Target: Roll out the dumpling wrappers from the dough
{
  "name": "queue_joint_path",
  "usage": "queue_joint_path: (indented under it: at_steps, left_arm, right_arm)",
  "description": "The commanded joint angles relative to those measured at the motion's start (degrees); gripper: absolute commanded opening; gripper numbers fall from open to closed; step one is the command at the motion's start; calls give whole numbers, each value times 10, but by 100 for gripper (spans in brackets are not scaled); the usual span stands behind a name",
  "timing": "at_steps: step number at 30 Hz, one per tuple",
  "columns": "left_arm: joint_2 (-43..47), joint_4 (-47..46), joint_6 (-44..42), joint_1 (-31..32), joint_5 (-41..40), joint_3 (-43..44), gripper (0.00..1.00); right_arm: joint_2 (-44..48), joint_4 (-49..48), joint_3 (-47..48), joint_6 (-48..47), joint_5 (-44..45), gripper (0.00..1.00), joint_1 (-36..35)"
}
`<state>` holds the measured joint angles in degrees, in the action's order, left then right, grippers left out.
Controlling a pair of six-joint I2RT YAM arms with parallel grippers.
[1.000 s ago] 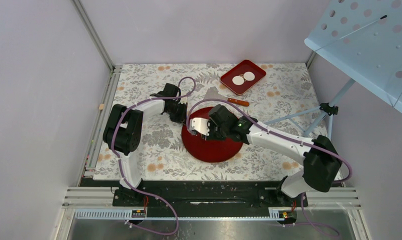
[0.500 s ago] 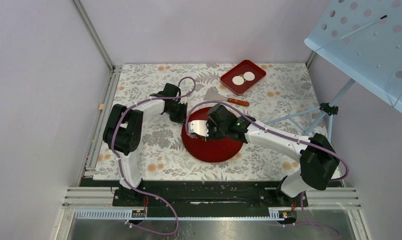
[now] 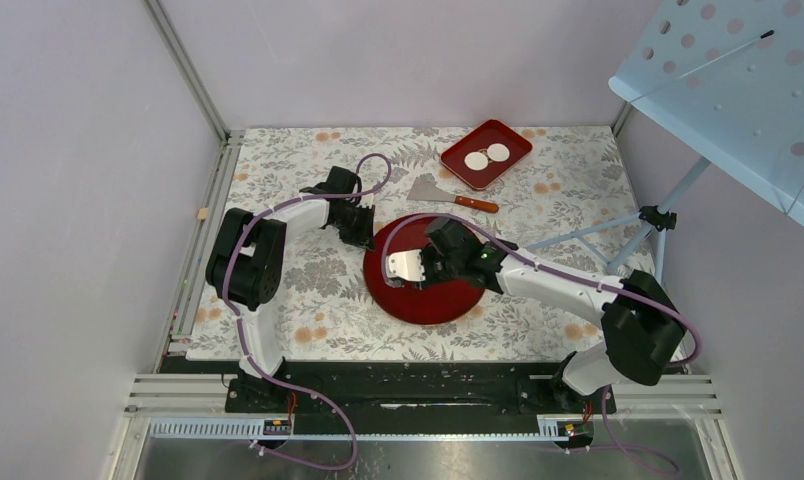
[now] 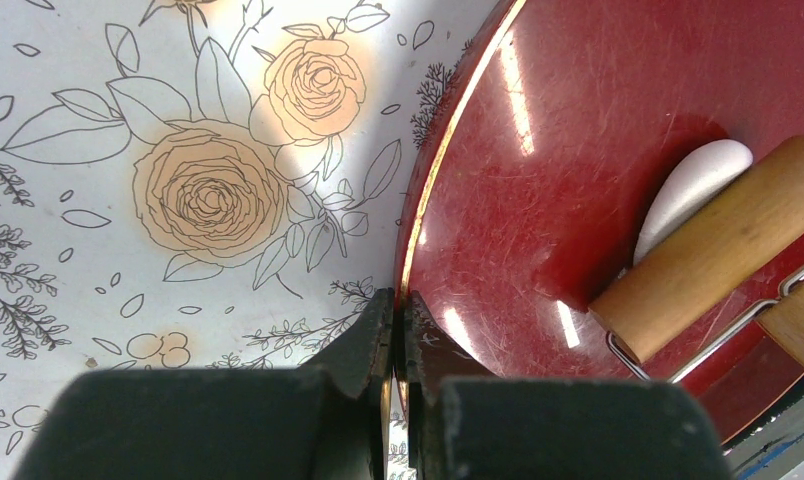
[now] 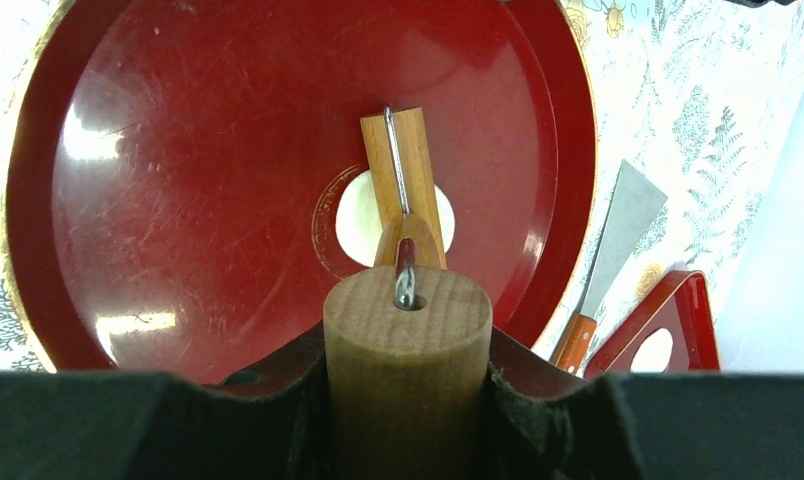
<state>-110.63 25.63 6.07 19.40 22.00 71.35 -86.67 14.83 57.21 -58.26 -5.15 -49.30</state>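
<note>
Lying beneath the right claw's (image 5: pixel 408 405) roller (image 5: pixel 423 180) is the dough (image 5: pixel 353 220).

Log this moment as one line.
left gripper: shut on plate | right gripper: shut on roller's handle | roller: on dough | wrappers: two in tray

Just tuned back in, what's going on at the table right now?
The left gripper is clamped shut on the rim of the round red plate. The right gripper grips the handle of the wooden rolling pin, whose roller sits on the flattened white dough near the plate's middle. Two round white wrappers lie in the rectangular red tray at the back, and a metal scraper lies beside it.
</note>
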Motion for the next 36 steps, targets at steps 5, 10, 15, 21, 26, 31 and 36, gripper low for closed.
queue_joint_path:
  at_steps: [5, 10, 15, 21, 26, 31, 36]
  left_arm:
    - [-10, 13, -4, -3, 1, 3, 0]
    - [-11, 12, -4, -3, 1, 3, 0]
    - [-10, 13, -4, -3, 1, 3, 0]
    - [-10, 13, -4, -3, 0, 3, 0]
    - [-10, 13, -4, -4, 0, 3, 0]
    - [-10, 12, -4, -4, 0, 3, 0]
    - [-11, 12, -4, -3, 0, 3, 0]
  right_arm:
    - [28, 84, -97, 30, -81, 0, 7]
    - [18, 94, -113, 36, -79, 0, 6]
    - [23, 130, -107, 36, -100, 0, 5]
    - [24, 161, -105, 29, -100, 0, -2]
    - [27, 180, -103, 29, -100, 0, -7]
    - [31, 197, -101, 32, -101, 0, -12]
    - [32, 209, -102, 35, -104, 0, -19]
